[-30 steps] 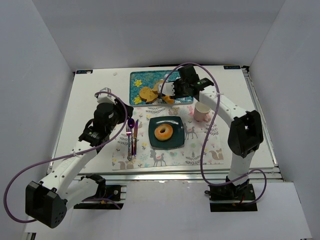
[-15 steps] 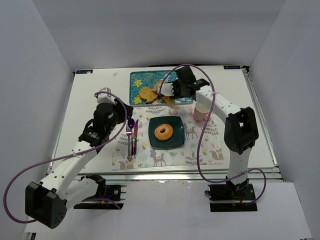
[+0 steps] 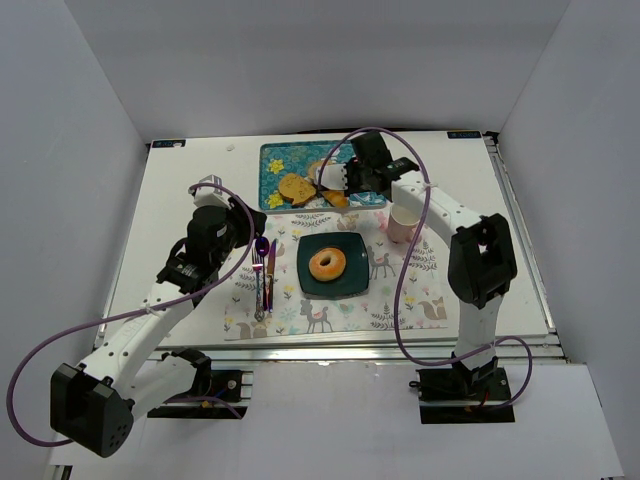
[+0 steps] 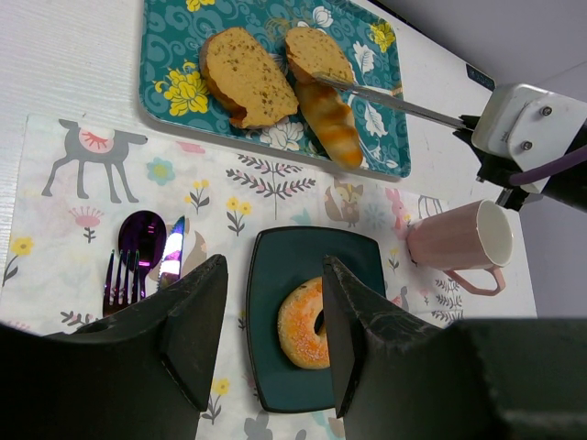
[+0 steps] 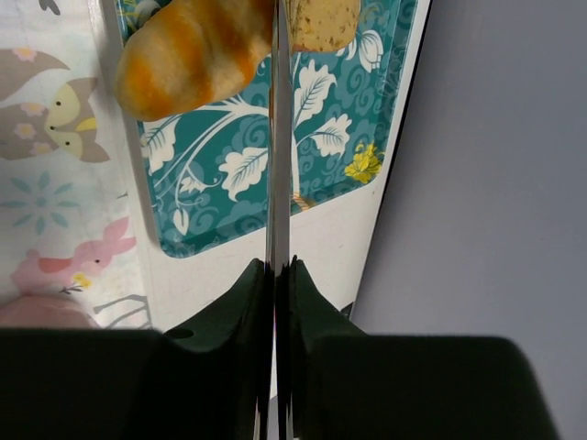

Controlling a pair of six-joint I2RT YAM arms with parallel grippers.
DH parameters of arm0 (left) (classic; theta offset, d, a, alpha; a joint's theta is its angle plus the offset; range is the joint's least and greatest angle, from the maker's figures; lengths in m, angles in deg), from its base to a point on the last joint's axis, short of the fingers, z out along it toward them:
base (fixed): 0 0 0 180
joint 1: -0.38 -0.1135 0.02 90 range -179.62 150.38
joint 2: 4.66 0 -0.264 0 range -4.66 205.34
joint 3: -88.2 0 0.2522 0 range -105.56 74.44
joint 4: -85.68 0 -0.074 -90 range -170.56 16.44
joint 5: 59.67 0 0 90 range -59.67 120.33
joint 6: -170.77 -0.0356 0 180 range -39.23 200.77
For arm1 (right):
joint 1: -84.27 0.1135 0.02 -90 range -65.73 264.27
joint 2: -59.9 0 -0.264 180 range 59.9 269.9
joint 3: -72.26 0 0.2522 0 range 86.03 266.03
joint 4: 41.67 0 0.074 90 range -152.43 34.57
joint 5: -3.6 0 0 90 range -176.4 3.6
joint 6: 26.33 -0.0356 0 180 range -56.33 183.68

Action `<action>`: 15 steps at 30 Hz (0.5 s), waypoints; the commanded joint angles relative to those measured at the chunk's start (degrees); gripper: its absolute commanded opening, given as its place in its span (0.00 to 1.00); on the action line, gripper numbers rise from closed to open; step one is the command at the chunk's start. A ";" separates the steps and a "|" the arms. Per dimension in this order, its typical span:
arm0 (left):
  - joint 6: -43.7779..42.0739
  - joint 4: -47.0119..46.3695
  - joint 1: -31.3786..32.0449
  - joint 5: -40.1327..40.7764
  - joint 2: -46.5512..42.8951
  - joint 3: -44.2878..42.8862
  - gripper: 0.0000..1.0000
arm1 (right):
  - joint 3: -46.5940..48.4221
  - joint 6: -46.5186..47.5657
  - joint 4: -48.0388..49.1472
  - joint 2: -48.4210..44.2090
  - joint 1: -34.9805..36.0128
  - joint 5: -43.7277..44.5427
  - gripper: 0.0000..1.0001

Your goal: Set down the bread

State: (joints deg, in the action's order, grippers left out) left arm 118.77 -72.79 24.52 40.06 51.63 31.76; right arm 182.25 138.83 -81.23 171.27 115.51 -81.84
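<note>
A white desk (image 3: pixel 180 200), walled on three sides, carries an animal-print paper placemat (image 4: pixel 83 174). There is bare desk to the left and right of the placemat. A teal floral rectangular tray (image 4: pixel 165 73) sits at the placemat's far edge, its near rim meeting that edge.

On the tray lie two brown bread slices (image 4: pixel 246 78) side by side, with a long glazed orange roll (image 4: pixel 332 124) just beside the right-hand slice. The right fingers (image 5: pixel 275 275) are pressed together on a thin flat metal tool (image 4: pixel 394 103), whose blade runs between the roll and that slice.

The left fingers (image 4: pixel 273 280) are half open and hold nothing. They hover by the placemat's far left corner, just beyond the purple iridescent cutlery (image 4: pixel 138 257) and left of a dark green square plate (image 4: pixel 284 257) bearing a ring-shaped bagel (image 4: pixel 305 323). A pink mug (image 4: pixel 454 240) stands right of the plate, apart from it, below the tray's right corner.

A second ago the right fingers stood wider; they have since drawn in, and that arm's elbow has shifted slightly left. The left arm, bread, plate and mug lie as before.
</note>
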 commanded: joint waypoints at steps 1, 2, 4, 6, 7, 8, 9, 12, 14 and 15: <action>-0.03 0.23 0.03 0.37 -0.83 -0.04 0.55 | 1.51 -1.41 0.14 -3.69 -0.31 -1.83 0.11; -0.03 0.14 0.03 0.37 -0.75 -0.13 0.55 | 1.07 -2.02 0.05 -4.92 -0.31 -3.14 0.09; -0.03 0.14 0.03 0.46 -0.92 -0.04 0.55 | -0.76 -3.86 -0.56 -9.47 -0.48 -6.03 0.08; -0.03 0.05 0.03 0.55 -0.92 -0.04 0.55 | -3.75 -4.75 -0.22 -13.44 -0.48 -9.12 0.06; -0.03 0.14 0.03 0.55 -0.75 -0.04 0.55 | -7.51 -5.54 0.57 -17.64 -0.40 -10.69 0.06; -0.03 0.05 0.03 0.63 -0.75 -0.04 0.55 | -9.54 -5.81 0.49 -19.77 -0.39 -11.67 0.06; -0.03 -0.03 0.03 0.63 -0.57 -0.04 0.55 | -11.57 -5.81 0.14 -21.97 -0.48 -12.72 0.06; -0.12 -0.21 0.03 0.37 -0.05 -0.04 0.56 | -21.23 -5.20 -1.87 -30.93 -0.39 -16.50 0.06; -0.12 -0.39 0.03 0.02 0.31 -0.21 0.55 | -28.06 -4.41 -3.72 -37.70 -0.39 -19.31 0.06; -0.20 -0.47 0.03 -0.07 0.48 -0.21 0.55 | -29.94 -4.14 -4.60 -39.55 -0.48 -20.11 0.06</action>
State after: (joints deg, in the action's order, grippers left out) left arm 118.75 -72.85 24.52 40.04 52.09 31.76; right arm 157.66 134.50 -82.74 135.03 115.10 -96.16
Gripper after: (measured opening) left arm 0.555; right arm 0.222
